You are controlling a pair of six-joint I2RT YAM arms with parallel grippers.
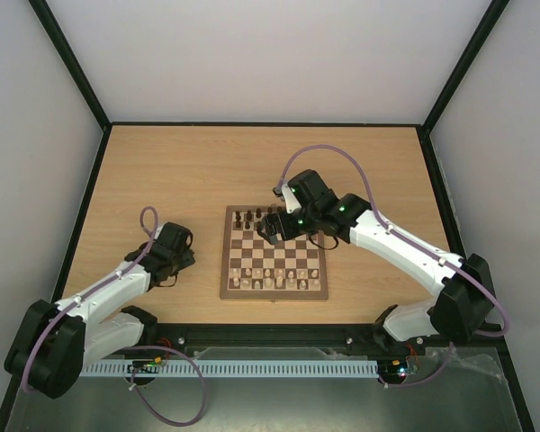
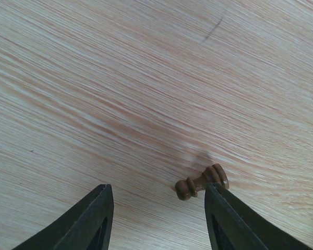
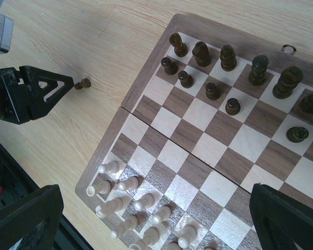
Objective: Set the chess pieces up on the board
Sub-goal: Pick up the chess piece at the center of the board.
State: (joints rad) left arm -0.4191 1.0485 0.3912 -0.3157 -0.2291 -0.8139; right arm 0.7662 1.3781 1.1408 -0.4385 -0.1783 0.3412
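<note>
A dark brown pawn lies on its side on the bare tabletop, left of the board. My left gripper hangs low over the wood, open with a wide gap. The pawn's base touches the tip of the right finger and nothing is clamped. From the right wrist view, the same pawn sits just past the left gripper's fingers. Several dark chess pieces stand on the board's far rows. My right gripper hovers open above the board, holding nothing.
Pale pieces fill the board's two near rows. Bare tabletop stretches beyond and to the left of the board. A black frame and grey walls enclose the table. The right arm reaches across the board's right side.
</note>
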